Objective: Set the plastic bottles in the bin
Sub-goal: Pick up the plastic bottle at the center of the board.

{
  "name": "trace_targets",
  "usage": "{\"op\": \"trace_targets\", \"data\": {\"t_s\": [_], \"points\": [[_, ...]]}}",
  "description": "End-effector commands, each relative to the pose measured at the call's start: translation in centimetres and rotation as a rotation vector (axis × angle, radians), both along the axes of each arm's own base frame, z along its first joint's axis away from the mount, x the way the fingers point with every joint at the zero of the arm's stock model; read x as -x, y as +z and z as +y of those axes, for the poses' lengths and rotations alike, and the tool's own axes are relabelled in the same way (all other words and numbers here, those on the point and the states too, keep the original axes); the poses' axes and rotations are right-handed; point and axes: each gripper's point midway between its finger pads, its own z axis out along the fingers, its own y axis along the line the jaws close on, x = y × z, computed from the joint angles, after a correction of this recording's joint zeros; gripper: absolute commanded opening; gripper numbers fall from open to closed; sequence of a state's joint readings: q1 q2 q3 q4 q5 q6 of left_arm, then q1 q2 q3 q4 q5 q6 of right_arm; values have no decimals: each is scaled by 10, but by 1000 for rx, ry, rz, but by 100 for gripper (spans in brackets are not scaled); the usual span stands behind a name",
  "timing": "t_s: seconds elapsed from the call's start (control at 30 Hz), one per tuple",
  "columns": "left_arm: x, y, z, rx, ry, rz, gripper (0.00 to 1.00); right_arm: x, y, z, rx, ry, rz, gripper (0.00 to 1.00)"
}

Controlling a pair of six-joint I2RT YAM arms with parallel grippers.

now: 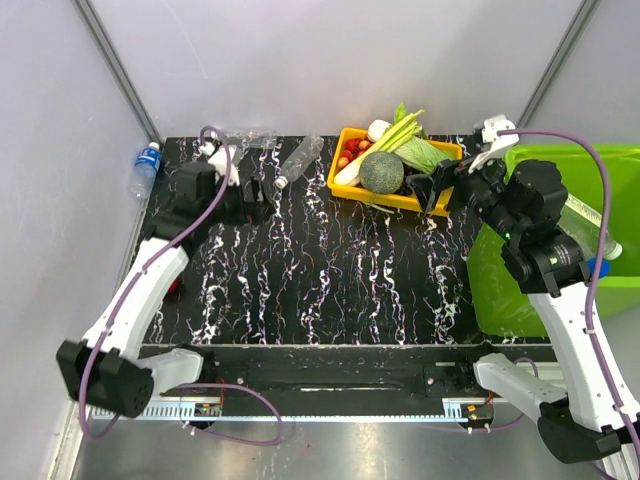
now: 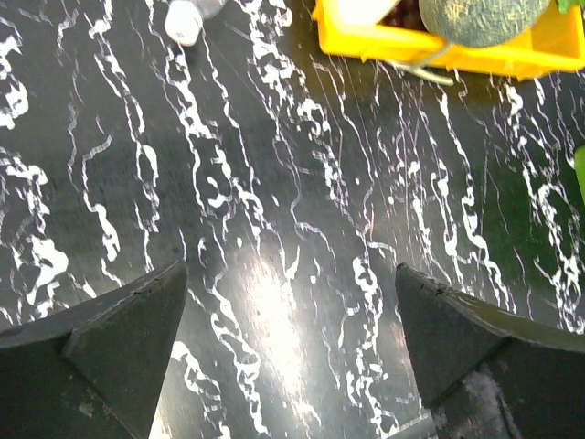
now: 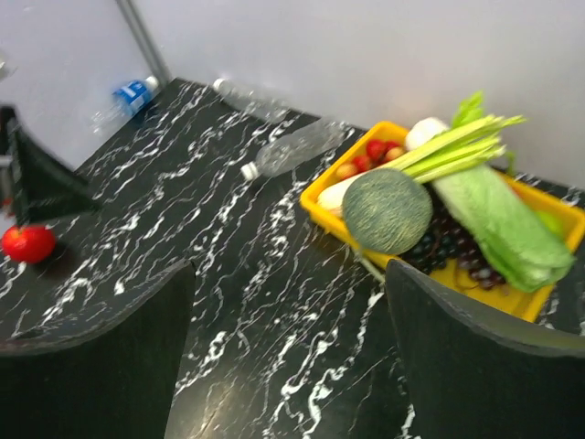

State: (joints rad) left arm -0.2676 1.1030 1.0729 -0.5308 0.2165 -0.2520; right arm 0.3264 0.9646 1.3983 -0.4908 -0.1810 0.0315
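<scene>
The left gripper (image 2: 291,302) stands released over bare table (image 2: 274,183), nothing between its fingers. The right gripper (image 3: 288,274) is likewise spread and empty, hovering just short of the yellow tray (image 3: 322,194). The nearest of the plastic bottles, a clear bottle (image 1: 300,158), lies on its side ahead of the left gripper and off toward its left finger, with the cap end turned to the tool. The step in hand looks like a reach for that bottle. To do it well, the gripper should move forward, turn so its fingers straddle the body rather than the cap, and come down low before closing. A light round bottle is likely to roll from a glancing touch. The bin (image 1: 500,290) lies far to the left gripper's right, directly under the right arm, and seems already to hold a few bottles, though the arm hides much of it. The left wrist view shows only the bottle's white cap (image 2: 186,18) and a bit of its clear neck, which hints at how it lies. The right wrist view shows its whole length (image 3: 297,149), plus a second clear bottle (image 3: 245,94) and a blue-labelled bottle (image 3: 133,94) beyond it. It also shows a red object (image 3: 27,243) that the top view all but hides.
</scene>
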Motion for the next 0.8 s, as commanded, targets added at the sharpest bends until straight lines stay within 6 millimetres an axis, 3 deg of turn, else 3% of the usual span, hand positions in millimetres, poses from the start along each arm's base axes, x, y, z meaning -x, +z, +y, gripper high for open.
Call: {"op": "trace_targets", "data": {"t_s": [0.0,0.07,0.2,0.23,0.33,0.53,0.77], "points": [[-40,22,9,-77,41,-23,99,19,12,24,-98,154,-37,87],[-60,27,13,-109,62,-30,99,19,5,31,-132,184,-11,86],[-107,18,19,-161,69,-33,99,20,-11,35,-153,199,26,85],[-119,9,17,-163,50,-18,98,21,-16,36,-145,210,34,85],[-148,10,6,-155,-20,-33,95,30,-19,38,-126,246,31,85],[-204,-39,6,-209,-48,53,89,56,-6,42,-155,320,-13,86],[-253,-95,-6,-172,-75,138,82,66,1,45,-185,356,-40,86]]}}
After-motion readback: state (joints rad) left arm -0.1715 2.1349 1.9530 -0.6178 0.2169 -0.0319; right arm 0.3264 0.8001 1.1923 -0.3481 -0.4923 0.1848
